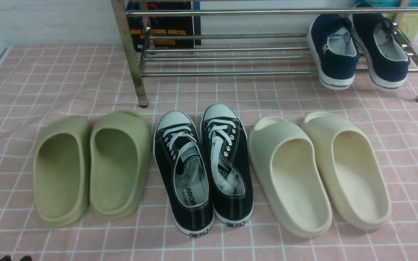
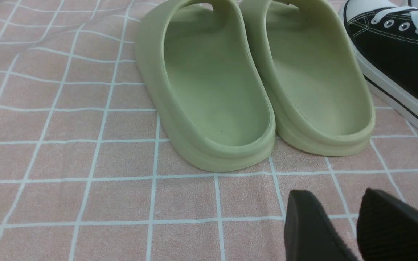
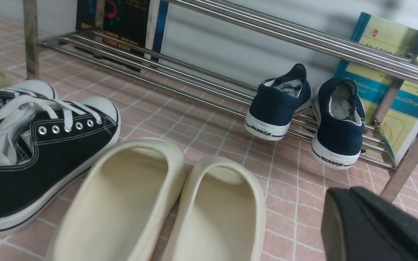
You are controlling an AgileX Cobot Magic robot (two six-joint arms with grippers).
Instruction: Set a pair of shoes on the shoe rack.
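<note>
Already racked: navy pair on the rack's low shelf, heels toward the robot.
Near edge: left end effector (image 2: 354,224), fingers slightly apart, nothing between; right end effector (image 3: 376,224) pressed together, empty. Then on the counter (image 1: 31,72), L to R: green slides (image 1: 93,166), black lace-ups (image 1: 205,170), cream slides (image 1: 318,170). Far right: pair of shoes (image 1: 359,50) side by side on the shoe rack (image 1: 230,56), long axes across its bars, toes pointing away, heels overhanging the front bar.

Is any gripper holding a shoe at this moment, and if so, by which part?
Nothing is held. The left gripper has open, empty jaws above the cloth. The right gripper is shut on nothing. Both navy slip-on sneakers rest on the shoe rack.
</note>
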